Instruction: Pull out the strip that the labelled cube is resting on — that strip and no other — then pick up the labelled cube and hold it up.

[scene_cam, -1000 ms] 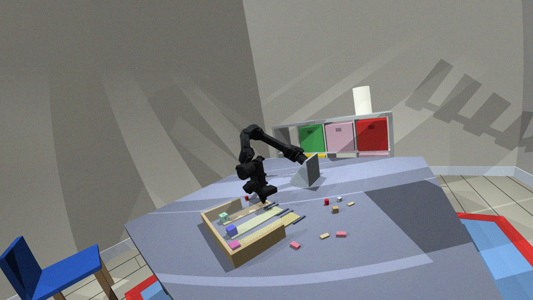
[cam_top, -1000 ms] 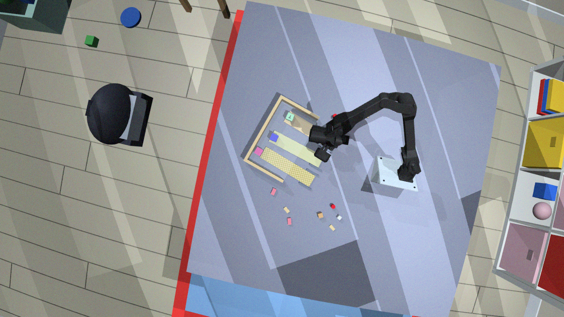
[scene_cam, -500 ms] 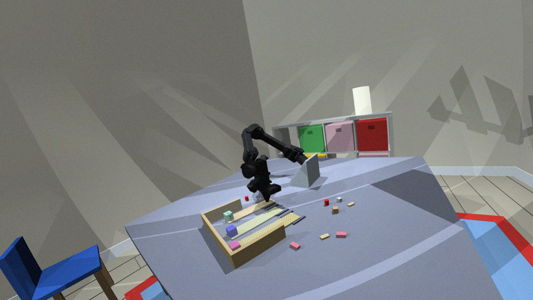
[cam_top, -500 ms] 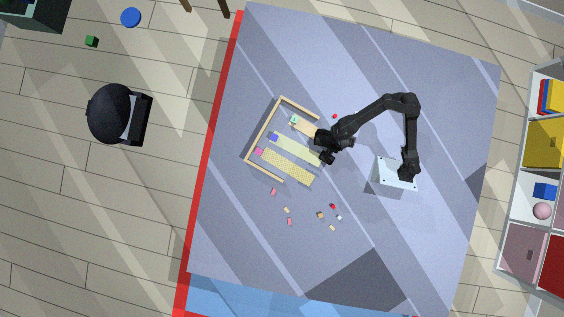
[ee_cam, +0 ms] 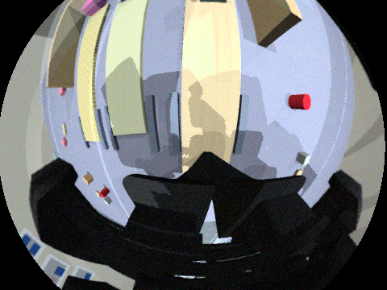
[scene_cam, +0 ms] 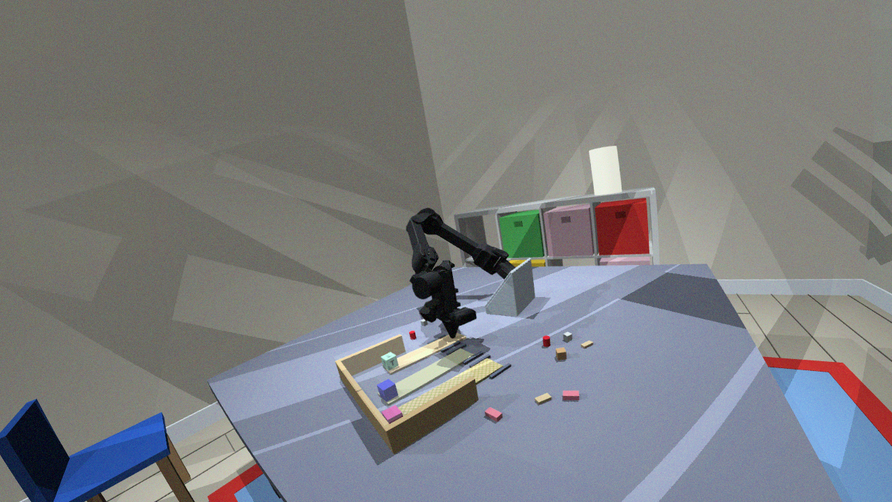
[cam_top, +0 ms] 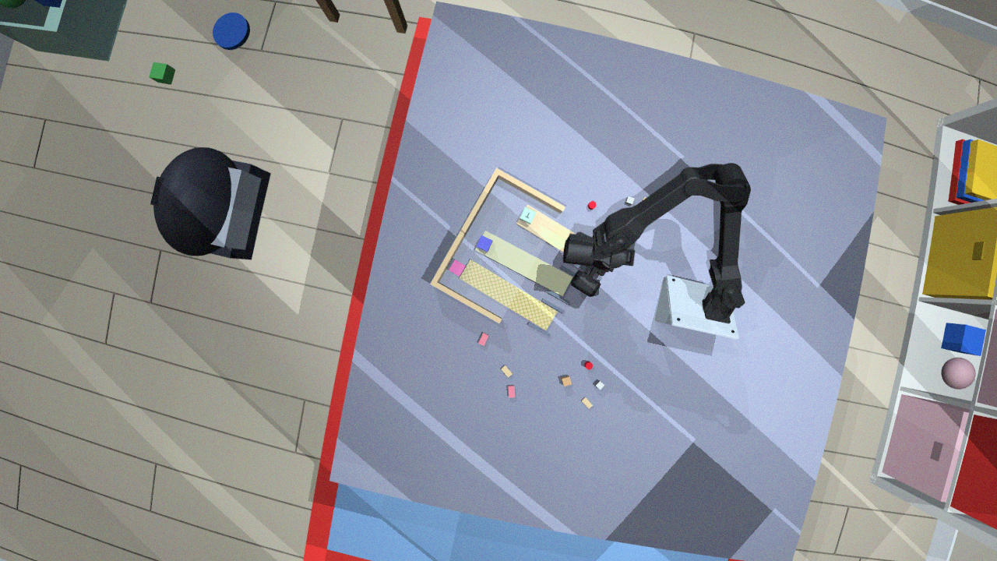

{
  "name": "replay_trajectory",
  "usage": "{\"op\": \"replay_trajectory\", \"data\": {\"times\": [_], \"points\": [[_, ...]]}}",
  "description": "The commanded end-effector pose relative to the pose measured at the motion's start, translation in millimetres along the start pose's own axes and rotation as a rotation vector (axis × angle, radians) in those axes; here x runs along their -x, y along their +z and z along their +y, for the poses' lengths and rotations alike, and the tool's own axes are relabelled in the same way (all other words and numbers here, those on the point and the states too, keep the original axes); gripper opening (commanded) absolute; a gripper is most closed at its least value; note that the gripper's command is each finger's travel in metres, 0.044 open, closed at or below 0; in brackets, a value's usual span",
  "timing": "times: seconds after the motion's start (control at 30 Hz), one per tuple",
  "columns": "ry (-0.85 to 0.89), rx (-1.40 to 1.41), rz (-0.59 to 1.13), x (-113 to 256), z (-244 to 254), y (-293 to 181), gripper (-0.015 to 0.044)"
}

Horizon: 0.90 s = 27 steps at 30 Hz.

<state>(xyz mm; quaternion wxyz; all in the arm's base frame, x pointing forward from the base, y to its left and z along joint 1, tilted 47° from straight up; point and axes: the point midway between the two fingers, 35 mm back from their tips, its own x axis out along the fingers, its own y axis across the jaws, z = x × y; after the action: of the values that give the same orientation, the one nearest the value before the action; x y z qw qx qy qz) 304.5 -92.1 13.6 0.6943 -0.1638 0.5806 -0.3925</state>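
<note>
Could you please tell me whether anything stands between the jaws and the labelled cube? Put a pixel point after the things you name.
Nothing visible does: the wooden strip [cam_top: 548, 228] [scene_cam: 424, 354] [ee_cam: 211, 80] runs from below the jaws to the cube [cam_top: 526, 215] [scene_cam: 389, 360], and the tray wall [cam_top: 531, 189] [scene_cam: 373, 355] [ee_cam: 278, 20] stands beside that line.
</note>
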Motion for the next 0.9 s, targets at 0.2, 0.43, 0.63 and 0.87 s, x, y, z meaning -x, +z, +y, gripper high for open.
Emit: {"op": "replay_trajectory", "data": {"times": [0.2,0.43,0.63,0.87], "points": [[-0.007,0.009,0.021,-4.6,-1.4,-23.4,0.0],[-0.007,0.009,0.021,-4.4,-1.7,-33.6,0.0],[-0.007,0.009,0.021,-4.3,-2.0,-42.1,0.0],[-0.007,0.01,0.022,-4.1,-2.3,-51.9,0.0]]}}
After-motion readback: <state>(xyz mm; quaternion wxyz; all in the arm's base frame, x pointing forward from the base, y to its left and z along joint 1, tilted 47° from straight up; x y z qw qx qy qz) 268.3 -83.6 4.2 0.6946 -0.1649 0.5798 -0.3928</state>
